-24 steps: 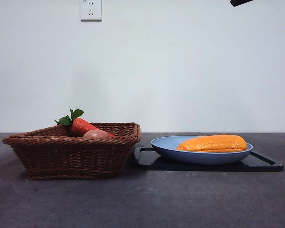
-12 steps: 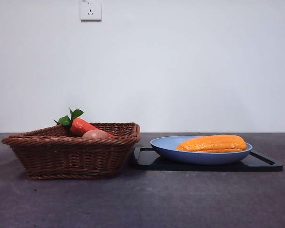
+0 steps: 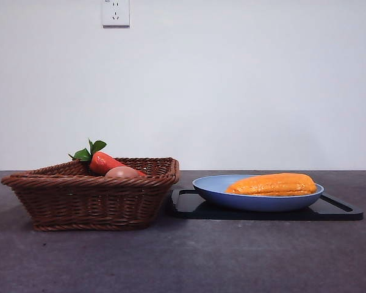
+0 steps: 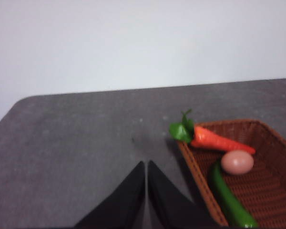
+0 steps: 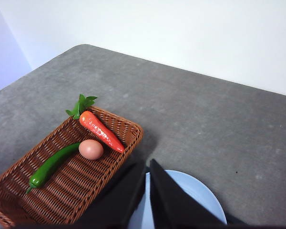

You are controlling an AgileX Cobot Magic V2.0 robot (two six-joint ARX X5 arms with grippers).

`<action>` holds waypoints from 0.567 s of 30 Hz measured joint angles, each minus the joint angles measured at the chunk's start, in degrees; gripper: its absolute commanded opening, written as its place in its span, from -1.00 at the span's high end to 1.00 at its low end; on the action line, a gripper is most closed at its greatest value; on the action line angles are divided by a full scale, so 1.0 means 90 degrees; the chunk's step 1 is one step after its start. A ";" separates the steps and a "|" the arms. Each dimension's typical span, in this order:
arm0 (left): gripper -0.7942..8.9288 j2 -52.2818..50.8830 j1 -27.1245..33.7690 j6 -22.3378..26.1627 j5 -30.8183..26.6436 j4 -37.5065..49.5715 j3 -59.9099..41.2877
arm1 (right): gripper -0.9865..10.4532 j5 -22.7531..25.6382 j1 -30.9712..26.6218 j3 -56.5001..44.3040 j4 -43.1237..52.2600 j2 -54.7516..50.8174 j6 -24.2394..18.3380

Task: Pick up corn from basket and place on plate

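Corn (image 3: 272,184) lying lengthwise on the plate (image 3: 213,188), plate resting on a black tray (image 3: 338,209) just beside the basket (image 3: 91,198). In the basket: carrot (image 5: 101,130), egg (image 5: 90,149), green pepper (image 5: 52,165). Left gripper (image 4: 146,169) beside the basket, jaws together. Right gripper (image 5: 147,171) above basket and plate, jaws together.

left pincer (image 4: 146,164) jaws closed together; right pincer (image 5: 148,164) likewise closed, both raised, holding nothing.
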 measured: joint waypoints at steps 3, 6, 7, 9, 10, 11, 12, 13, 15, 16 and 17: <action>0.82 -0.0510 0.0000 -0.0002 -0.0002 0.0002 -0.0510 | 0.82 0.0000 0.0000 0.0000 0.0000 0.0000 0.0000; 0.82 -0.0913 0.0000 -0.0005 -0.0005 0.0000 -0.0947 | 0.82 0.0000 0.0000 0.0000 0.0000 0.0000 0.0000; 0.82 -0.1054 0.0000 -0.0012 -0.0005 0.0002 -0.1098 | 0.82 -0.0002 0.0000 0.0000 0.0000 0.0000 0.0000; 0.82 -0.1314 0.0000 -0.0039 -0.0007 -0.0005 -0.1384 | 0.82 0.0000 0.0000 0.0000 0.0000 0.0000 0.0000; 0.82 -0.1430 0.0000 -0.0058 -0.0007 -0.0005 -0.1523 | 0.82 0.0000 0.0000 0.0000 0.0000 0.0000 0.0000; 0.82 -0.1535 0.0000 -0.0075 -0.0007 -0.0005 -0.1651 | 0.82 0.0000 0.0000 0.0000 0.0000 0.0000 0.0000; 0.82 -0.1605 0.0000 -0.0090 -0.0007 -0.0005 -0.1746 | 0.82 0.0000 0.0000 0.0000 0.0000 0.0000 0.0000; 0.82 -0.1695 0.0000 -0.0119 -0.0007 -0.0005 -0.1863 | 0.82 0.0000 0.0000 0.0000 0.0000 0.0000 0.0000; 0.82 -0.1848 0.0000 -0.0146 -0.0007 -0.0005 -0.2057 | 0.82 0.0000 0.0000 0.0000 0.0000 0.0000 0.0000; 0.82 -0.1926 0.0000 -0.0168 -0.0007 -0.0007 -0.2149 | 0.82 0.0000 0.0000 0.0000 0.0000 0.0000 0.0000; 0.82 -0.2001 0.0000 -0.0185 -0.0007 -0.0012 -0.2232 | 0.82 0.0000 0.0000 0.0000 0.0000 0.0000 0.0000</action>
